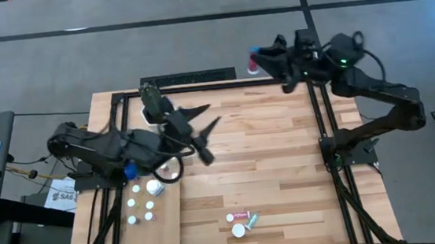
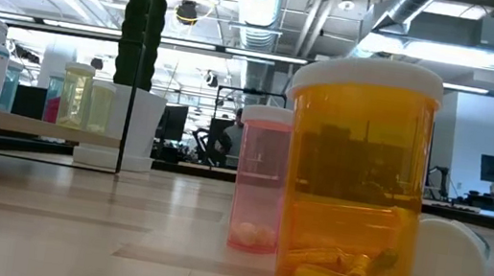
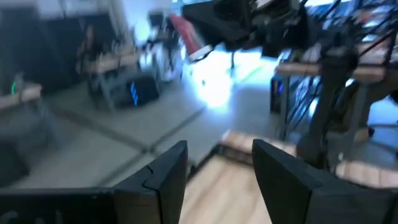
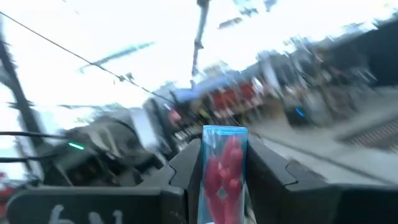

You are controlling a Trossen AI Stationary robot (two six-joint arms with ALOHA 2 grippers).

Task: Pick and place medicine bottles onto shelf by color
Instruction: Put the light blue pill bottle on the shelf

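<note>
While the right arm reaches out past the tabletop's (image 1: 284, 156) far edge, at about one o'clock, its right gripper (image 4: 224, 171) has its fingers pinching a small bottle (image 4: 222, 168) with a clear bluish body and red contents; from overhead that bottle shows as a pink-and-blue spot at the fingertips, over the floor. The left gripper (image 1: 204, 125) hangs above the tabletop at about ten o'clock, its fingers spread with nothing between them.

The pale shelf (image 1: 168, 229) lies along the near left corner, at about seven o'clock, and several white-capped bottles (image 1: 147, 203) stand on it in a loose cluster. Near the front edge, at about six o'clock, four more bottles sit close together: a pink bottle (image 2: 261, 179) upright, an amber bottle (image 2: 356, 187) upright just in front of it from the low camera, with capsules at its bottom, a second pink bottle lying behind the amber one, and a fourth bottle (image 2: 448, 260) lying on its side, its white cap facing the camera.
</note>
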